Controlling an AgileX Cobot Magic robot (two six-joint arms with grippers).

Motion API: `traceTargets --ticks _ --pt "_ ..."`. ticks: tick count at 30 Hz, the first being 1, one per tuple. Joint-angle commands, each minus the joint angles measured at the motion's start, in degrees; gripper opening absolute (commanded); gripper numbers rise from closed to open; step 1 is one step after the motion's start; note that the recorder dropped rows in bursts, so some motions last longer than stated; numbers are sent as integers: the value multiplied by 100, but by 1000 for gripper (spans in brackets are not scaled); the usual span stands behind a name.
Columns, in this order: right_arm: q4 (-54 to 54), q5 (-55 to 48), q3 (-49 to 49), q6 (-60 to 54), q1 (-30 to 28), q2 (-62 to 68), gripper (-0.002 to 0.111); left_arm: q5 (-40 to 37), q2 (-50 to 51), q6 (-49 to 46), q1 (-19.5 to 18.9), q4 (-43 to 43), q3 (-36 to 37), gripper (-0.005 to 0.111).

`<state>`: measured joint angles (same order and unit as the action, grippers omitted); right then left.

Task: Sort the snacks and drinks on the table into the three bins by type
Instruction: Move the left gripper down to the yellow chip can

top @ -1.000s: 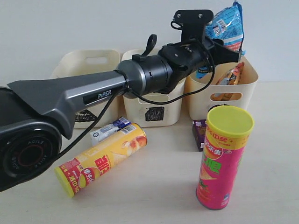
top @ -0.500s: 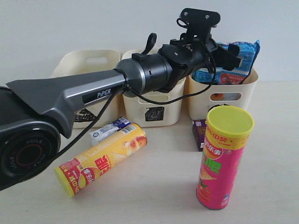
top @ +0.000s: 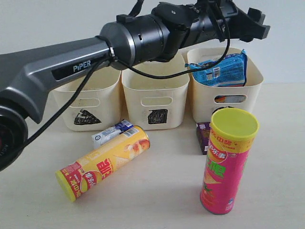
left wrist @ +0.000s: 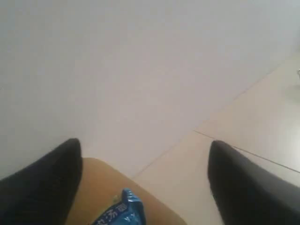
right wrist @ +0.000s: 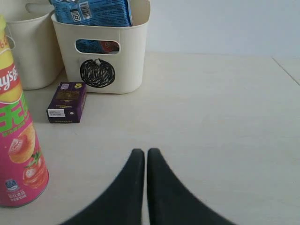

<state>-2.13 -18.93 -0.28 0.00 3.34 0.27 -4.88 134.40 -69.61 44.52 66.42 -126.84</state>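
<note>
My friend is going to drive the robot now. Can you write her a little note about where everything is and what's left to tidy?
Left gripper: open, empty, above the cream plastic bin marked with a circle.
Right gripper: shut, empty, over the pale wood-grain table.
Done: the flat blue snack bag lies in the circle bin.
Left to sort, all on the table: yellow-red chip can on its side, tall pink chip can upright, small white-and-blue drink carton, small dark purple drink carton.
Nothing shows inside the triangle-marked bin or the square-marked bin.
</note>
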Motion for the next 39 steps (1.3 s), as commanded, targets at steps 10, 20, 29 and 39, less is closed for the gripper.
traceTargets --ticks 10,20,29,39 --pt "9 51 28 0 -47 -27 0 -2757 -698 2955 20 -3956 -18 4" --pt "9 51 28 0 -47 -27 0 -5404 -1222 3263 20 -4565 -18 4" --pt "9 51 28 0 -47 -27 0 -5918 -1842 3576 20 -4829 1032 4" --pt "9 51 28 0 -47 -27 0 -4936 -3460 3516 20 -4989 3362 4"
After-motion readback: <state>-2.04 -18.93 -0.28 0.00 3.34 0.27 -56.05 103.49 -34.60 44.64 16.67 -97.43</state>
